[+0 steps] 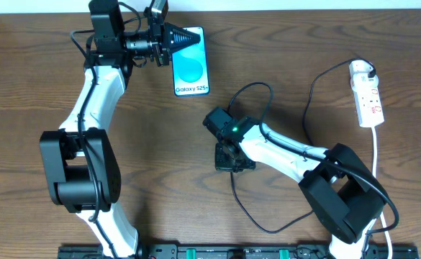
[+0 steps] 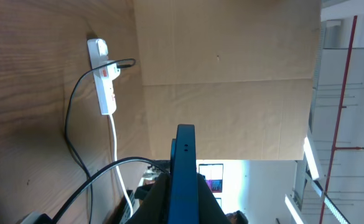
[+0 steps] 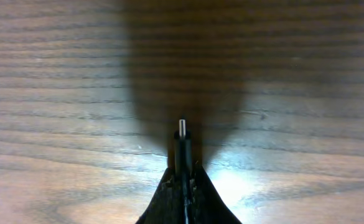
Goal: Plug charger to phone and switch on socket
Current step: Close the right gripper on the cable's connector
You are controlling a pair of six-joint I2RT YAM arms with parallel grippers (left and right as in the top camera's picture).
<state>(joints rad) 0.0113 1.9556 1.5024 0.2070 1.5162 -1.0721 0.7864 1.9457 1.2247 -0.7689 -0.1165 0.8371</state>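
Both jaws clamped, phone (image 1: 191, 68) edge, charger (image 3: 182, 144) tip

Phone (image 1: 191, 61) toward the table's (image 1: 37, 86) far edge, socket (image 1: 366, 93) well apart to its right, charger (image 1: 308, 108) between them.

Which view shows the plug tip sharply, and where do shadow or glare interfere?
Right wrist: the plug tip is sharp, though the right hand throws a dark shadow ahead and glare sits beside it on the table. Overhead: even light, phone text readable.
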